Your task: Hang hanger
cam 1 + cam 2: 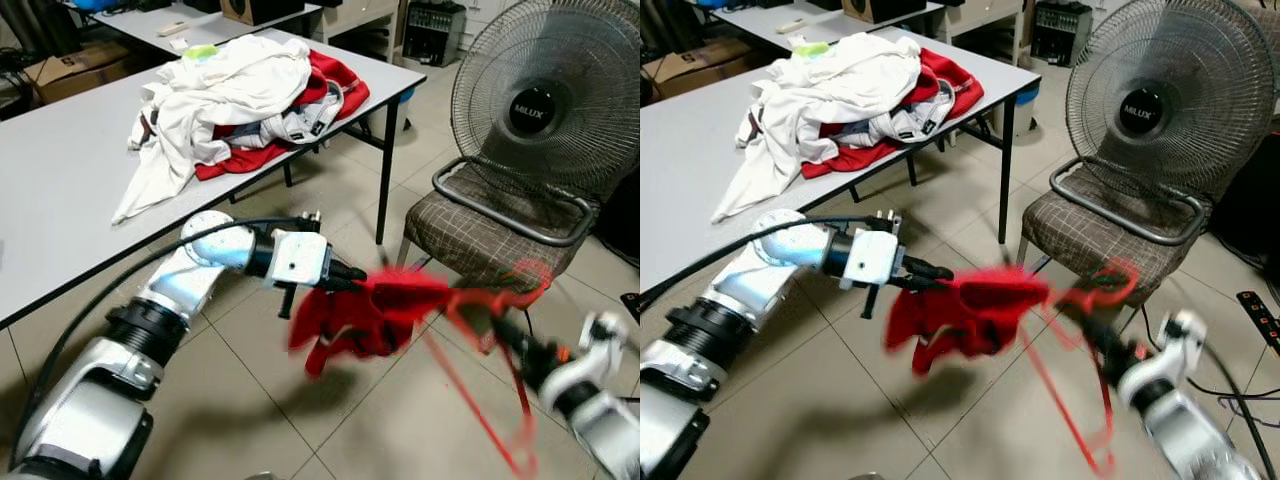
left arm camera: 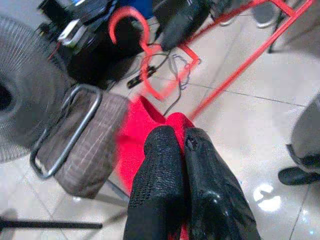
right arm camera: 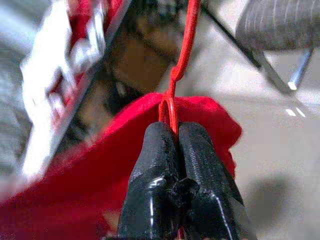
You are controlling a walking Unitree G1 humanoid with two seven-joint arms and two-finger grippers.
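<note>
Hanger (image 1: 495, 330) pinched in closed right gripper (image 3: 176, 131), red cloth (image 1: 365, 318) clamped by left gripper (image 2: 182, 137) just beside; mid-carry, no rail near. Next: finding one, lifting hook over.

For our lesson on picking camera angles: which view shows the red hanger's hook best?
The left wrist view: the hanger's hook curves sharply against a dark background. In both eye views the hook is smeared by motion blur in front of the chair. The right wrist view shows the right hand shut on the hanger's wire, not the hook.
</note>
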